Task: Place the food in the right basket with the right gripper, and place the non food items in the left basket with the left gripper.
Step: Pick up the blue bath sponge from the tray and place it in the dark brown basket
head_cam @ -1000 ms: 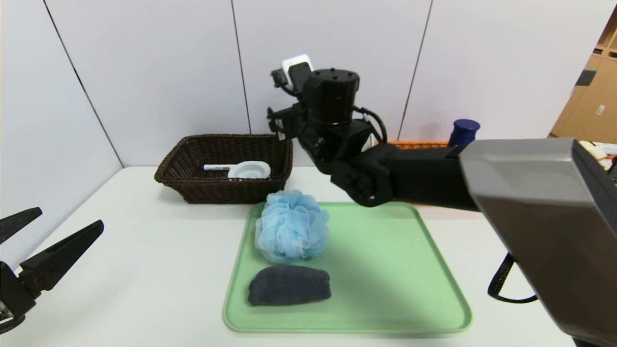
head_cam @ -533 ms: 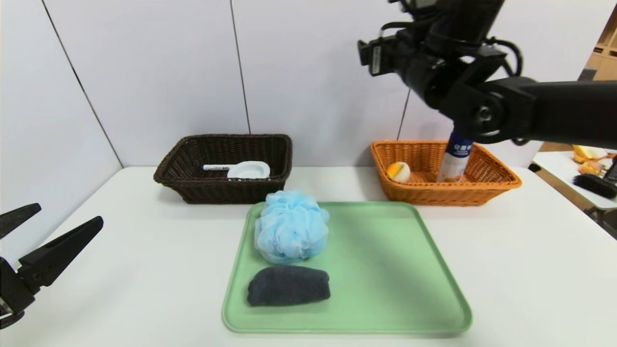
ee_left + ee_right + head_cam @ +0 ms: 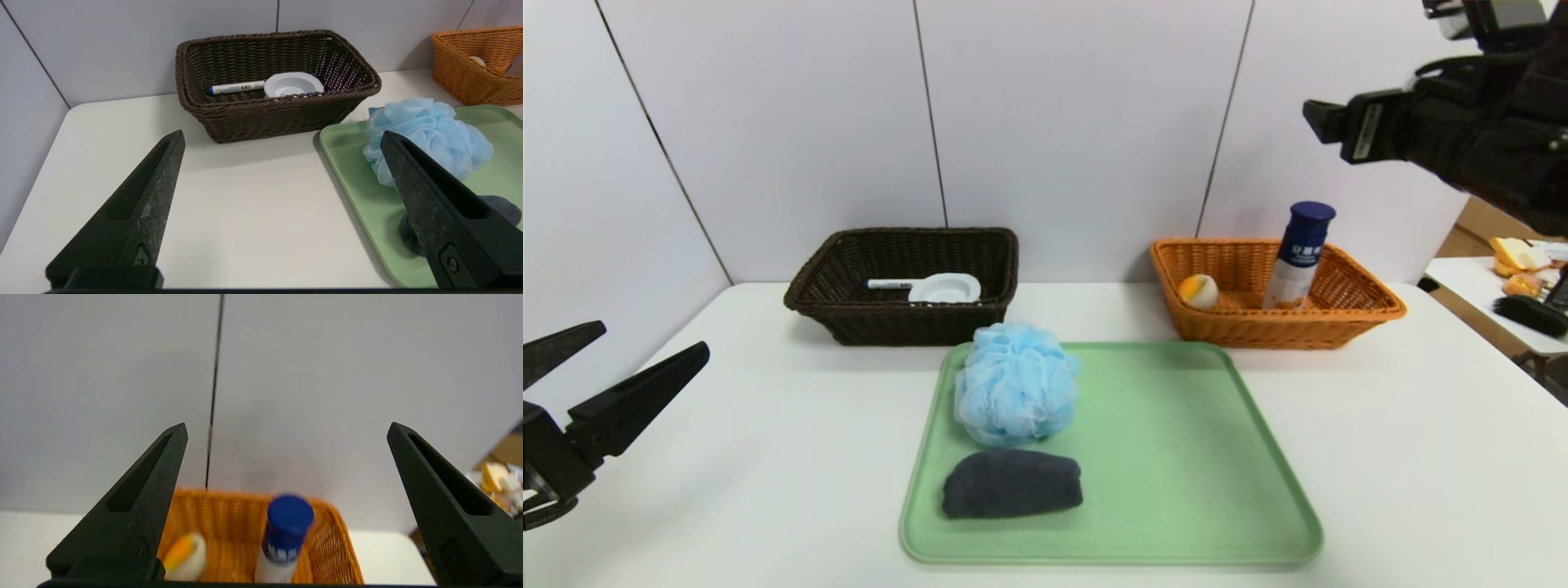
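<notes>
A light blue bath puff (image 3: 1017,382) and a rolled dark grey towel (image 3: 1013,483) lie on the left part of the green tray (image 3: 1176,457). The brown left basket (image 3: 907,322) holds a marker (image 3: 888,283) and a white dish (image 3: 945,287). The orange right basket (image 3: 1282,331) holds an upright blue-capped bottle (image 3: 1298,257) and a yellow-white food piece (image 3: 1198,290). My left gripper (image 3: 654,339) is open and empty, well above the table's left side. My right gripper (image 3: 286,426) is open and empty, high above the orange basket (image 3: 229,526); its arm (image 3: 1462,139) shows at the upper right.
The wall stands right behind both baskets. A side table (image 3: 1486,282) at the far right carries food pieces and a black brush (image 3: 1531,314). In the left wrist view the puff (image 3: 425,134) and tray (image 3: 355,179) lie just beyond my left fingers.
My right arm has swung up and to the right, from over the tray's back edge to the upper right, uncovering the orange basket and bottle. My left gripper has barely shifted.
</notes>
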### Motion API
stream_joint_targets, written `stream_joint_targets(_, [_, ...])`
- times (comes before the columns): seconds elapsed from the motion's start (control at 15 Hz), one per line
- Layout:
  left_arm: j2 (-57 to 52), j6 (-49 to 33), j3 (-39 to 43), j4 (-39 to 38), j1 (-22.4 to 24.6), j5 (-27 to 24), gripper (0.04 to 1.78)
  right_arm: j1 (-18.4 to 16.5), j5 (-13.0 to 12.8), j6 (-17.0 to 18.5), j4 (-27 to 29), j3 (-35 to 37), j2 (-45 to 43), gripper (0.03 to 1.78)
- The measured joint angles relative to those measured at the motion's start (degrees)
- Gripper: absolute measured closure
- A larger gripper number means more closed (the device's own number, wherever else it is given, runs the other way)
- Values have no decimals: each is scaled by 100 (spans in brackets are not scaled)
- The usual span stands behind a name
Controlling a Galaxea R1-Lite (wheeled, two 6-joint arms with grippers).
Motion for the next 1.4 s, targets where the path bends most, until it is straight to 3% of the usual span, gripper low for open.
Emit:
stream_joint_targets(0.33, [577,-41,-79,-566,-293,1,13,-212,85,868,-63,2404,-1140,12])
stream_joint_targets(0.53, [1145,-294,-284,-1051,-891,12,13,-273,78,1122,-375,3302,-1504,12])
stream_joint_targets(0.93, [2277,-507,-907,-940,-2249,-22,13,-383,78,1128,-527,3766,-1651,12])
stream_joint_targets(1.13, [2870,-462,-1108,-524,-2439,-33,13,-429,76,1128,-524,3779,-1648,12])
stream_joint_targets(1.4, [3914,-380,-1314,-869,-2534,0,13,-503,76,1100,-522,3741,-1651,12])
